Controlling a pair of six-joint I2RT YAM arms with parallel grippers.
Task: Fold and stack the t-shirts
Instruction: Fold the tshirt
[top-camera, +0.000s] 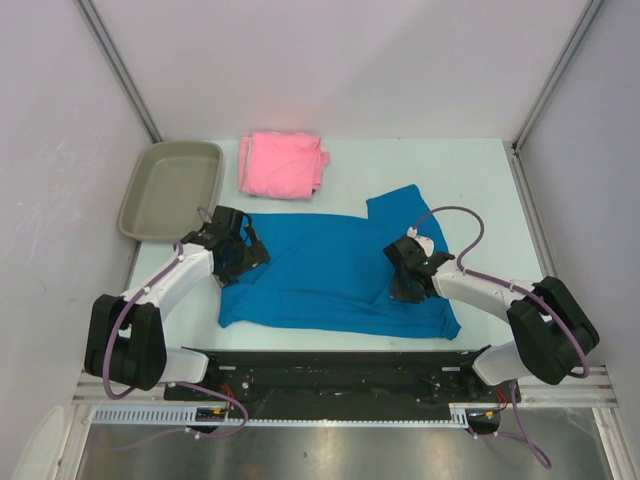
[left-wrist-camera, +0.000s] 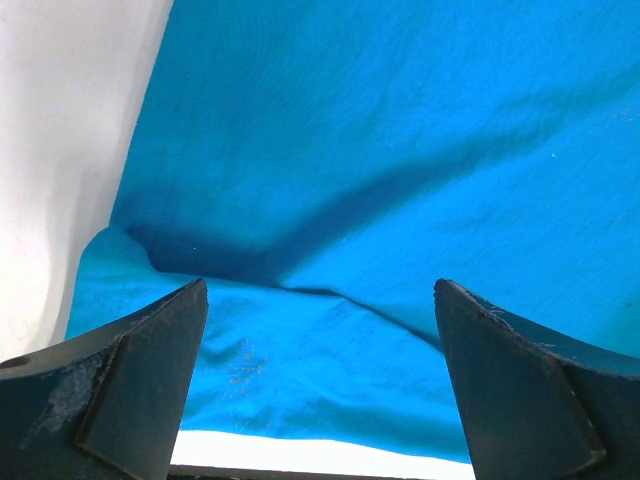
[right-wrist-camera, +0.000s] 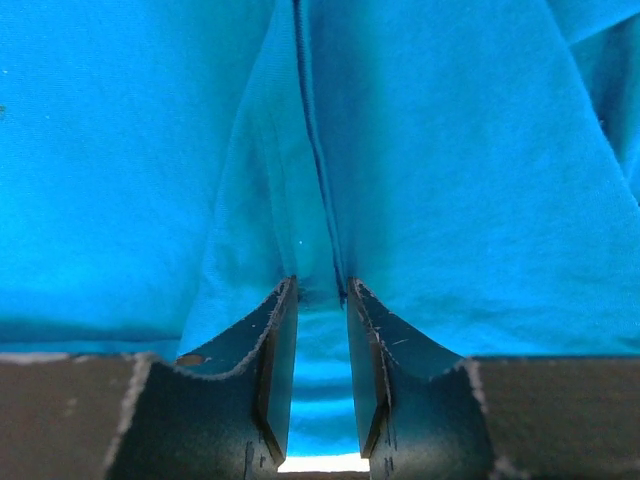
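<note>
Close up, only part of the blue t-shirt (top-camera: 330, 275) shows; from above it lies spread and wrinkly near the bench's (top-camera: 480, 190) front edge; the pink t-shirt (top-camera: 282, 165) sits folded at the back; the left claw (left-wrist-camera: 320, 290) gapes wide over the blue one's left edge; the right claw (right-wrist-camera: 320, 285) is narrow, pinching a ridge of blue cloth.

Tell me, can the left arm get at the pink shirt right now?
Probably yes. The left gripper is open and empty over the left edge of the blue t-shirt, and only blue cloth and a strip of bare table lie between it and the pink t-shirt; the tray sits off to the side.
</note>
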